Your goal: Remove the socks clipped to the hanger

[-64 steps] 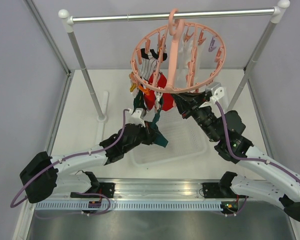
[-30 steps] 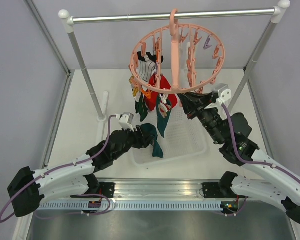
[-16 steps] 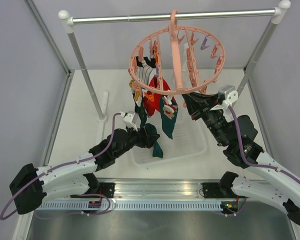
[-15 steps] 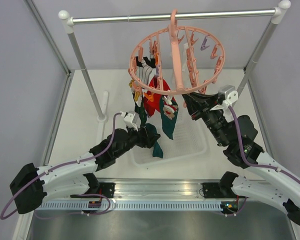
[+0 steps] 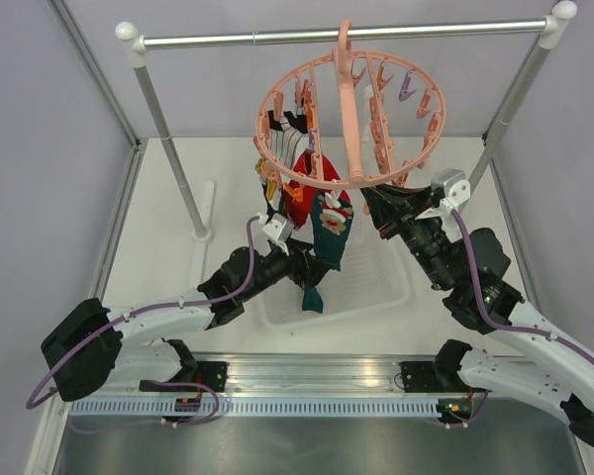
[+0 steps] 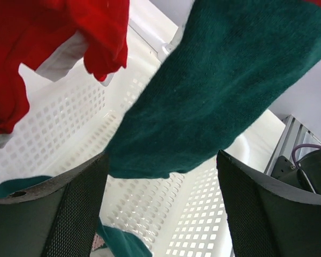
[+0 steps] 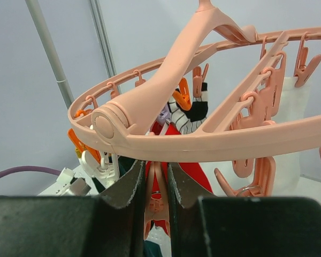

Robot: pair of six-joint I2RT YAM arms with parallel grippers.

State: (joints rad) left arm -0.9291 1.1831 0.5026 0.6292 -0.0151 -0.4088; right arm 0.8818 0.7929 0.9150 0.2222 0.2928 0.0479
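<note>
Two grippers: I see the left gripper (image 6: pixel 160 176) spread wide below a hanging teal sock (image 6: pixel 219 96), 7 o'clock of the hanger (image 7: pixel 203 142); right gripper (image 7: pixel 156 182) pinches a pink clip (image 7: pixel 157 209), 5 o'clock.

**Hanger over tray**

The hanger (image 5: pixel 348 109) hooks on the rail (image 5: pixel 228 37), above the tray (image 5: pixel 381 277). Most socks (image 5: pixel 312 208) hang from its 8 o'clock side. One sock (image 5: pixel 312 297) lies in the tray's 7 o'clock side. The left gripper (image 5: pixel 307 259) sits below the hanging socks. The right gripper (image 5: pixel 374 201) is at the ring's 5 o'clock, a clip (image 7: pixel 156 209) between its fingers.
</note>
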